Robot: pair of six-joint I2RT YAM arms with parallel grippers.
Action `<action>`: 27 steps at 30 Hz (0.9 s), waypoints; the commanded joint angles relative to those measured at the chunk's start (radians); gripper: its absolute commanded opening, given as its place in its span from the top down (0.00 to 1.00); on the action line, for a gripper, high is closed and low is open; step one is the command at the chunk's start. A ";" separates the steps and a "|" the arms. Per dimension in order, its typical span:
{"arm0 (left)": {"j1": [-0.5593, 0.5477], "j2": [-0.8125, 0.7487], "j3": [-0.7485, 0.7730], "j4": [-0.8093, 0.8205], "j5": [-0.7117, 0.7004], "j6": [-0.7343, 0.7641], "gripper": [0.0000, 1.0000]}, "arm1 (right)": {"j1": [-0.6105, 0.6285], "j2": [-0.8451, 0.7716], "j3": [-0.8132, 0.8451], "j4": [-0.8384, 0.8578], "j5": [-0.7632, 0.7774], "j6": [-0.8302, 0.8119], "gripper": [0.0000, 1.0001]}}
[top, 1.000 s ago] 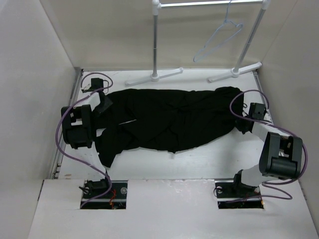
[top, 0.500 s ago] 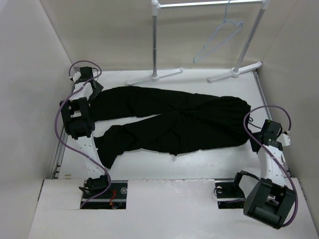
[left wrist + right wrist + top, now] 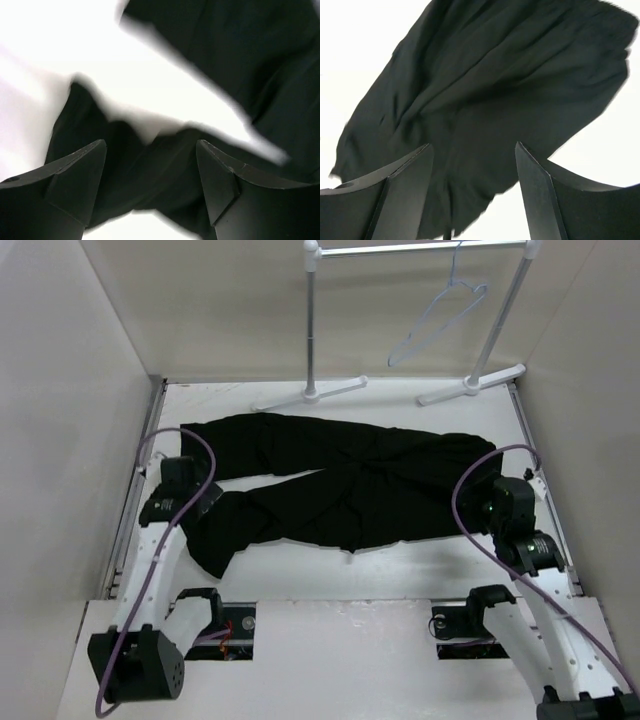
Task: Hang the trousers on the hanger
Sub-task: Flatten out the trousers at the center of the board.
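The black trousers (image 3: 340,485) lie spread flat across the white table (image 3: 420,565), two legs pointing left and the waist at the right. My left gripper (image 3: 198,502) hovers at the end of the near leg, open with nothing between its fingers (image 3: 75,185); dark cloth (image 3: 240,60) lies below it. My right gripper (image 3: 492,502) stands open just off the waist end, over the cloth edge (image 3: 510,75), holding nothing. The thin pale hanger (image 3: 437,320) hangs from the rack's rod at the back right, far from both grippers.
The white tubular garment rack (image 3: 312,330) stands at the back, its two feet (image 3: 310,395) resting on the table just behind the trousers. Plain walls close in the left, right and back sides.
Both arms have risen and both grippers have opened; the right one let go of the waist. The trousers are still stretched out flat.
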 commanded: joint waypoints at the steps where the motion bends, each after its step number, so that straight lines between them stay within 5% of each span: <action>1: -0.067 -0.091 -0.097 -0.191 0.062 -0.028 0.30 | 0.097 -0.020 -0.005 -0.052 -0.017 -0.004 0.28; 7: -0.218 -0.107 -0.079 -0.338 -0.186 -0.105 0.41 | 0.273 -0.008 -0.005 -0.014 -0.023 0.025 0.26; 16: -0.382 -0.044 -0.085 -0.421 -0.280 -0.232 0.58 | 0.360 0.022 0.018 0.029 -0.023 0.031 0.25; 18: -0.402 -0.004 -0.080 -0.417 -0.292 -0.231 0.73 | 0.363 0.031 0.013 0.040 -0.034 0.030 0.25; 21: -0.382 0.028 -0.045 -0.412 -0.326 -0.220 0.95 | 0.363 0.032 0.007 0.055 -0.038 0.030 0.25; 27: -0.235 0.132 0.218 -0.337 -0.423 0.059 1.00 | 0.331 0.028 -0.003 0.054 -0.038 0.016 0.25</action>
